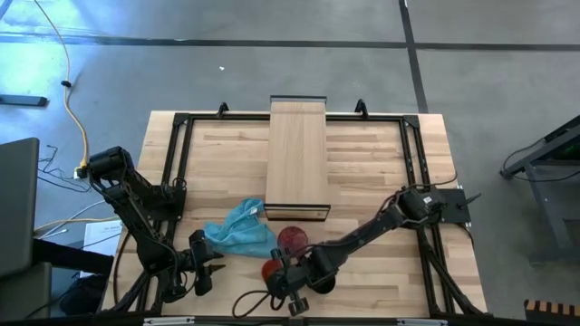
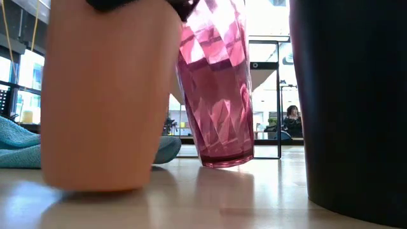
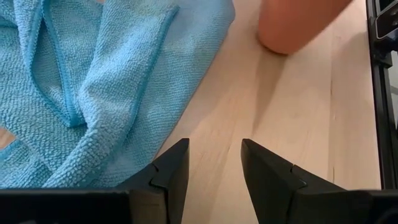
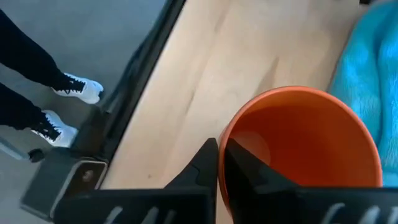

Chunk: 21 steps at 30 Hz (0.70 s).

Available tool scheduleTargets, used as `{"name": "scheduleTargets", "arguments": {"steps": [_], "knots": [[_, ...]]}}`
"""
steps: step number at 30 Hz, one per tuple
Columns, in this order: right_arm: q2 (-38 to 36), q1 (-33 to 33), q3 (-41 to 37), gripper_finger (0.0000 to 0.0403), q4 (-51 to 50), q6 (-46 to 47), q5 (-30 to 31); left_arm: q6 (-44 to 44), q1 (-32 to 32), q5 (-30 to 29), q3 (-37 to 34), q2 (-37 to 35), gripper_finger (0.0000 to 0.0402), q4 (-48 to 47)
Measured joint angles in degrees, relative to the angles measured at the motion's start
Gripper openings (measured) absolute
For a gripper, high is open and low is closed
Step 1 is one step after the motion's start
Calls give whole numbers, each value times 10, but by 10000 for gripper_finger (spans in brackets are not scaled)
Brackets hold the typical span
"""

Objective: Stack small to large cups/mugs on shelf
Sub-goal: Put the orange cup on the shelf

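Pinching the orange cup's (image 4: 305,146) near rim, the right gripper (image 4: 217,165) has one finger inside and one outside; the shelf (image 1: 297,158) lies beyond. Left gripper (image 3: 214,165) waits, spread, beside the cloth (image 3: 93,81).

table: slatted pale wooden tabletop (image 1: 381,172)
at 12 o'clock: long pale wood plank shelf (image 1: 297,158)
at 7 o'clock: crumpled light blue cloth (image 1: 240,231)
at 6 o'clock: see-through pinkish-red cup (image 1: 292,239), small orange-red cup (image 1: 270,269), black cup (image 1: 320,282)
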Motion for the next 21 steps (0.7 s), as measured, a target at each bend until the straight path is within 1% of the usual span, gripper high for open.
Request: {"name": "scheduleTargets", "arguments": {"steps": [11, 21], "knots": [[0, 1, 44, 1, -25, -6, 1, 0, 0, 0, 0, 0, 133, 0], [0, 1, 48, 0, -37, -5, 1, 0, 0, 0, 0, 0, 133, 0]]}}
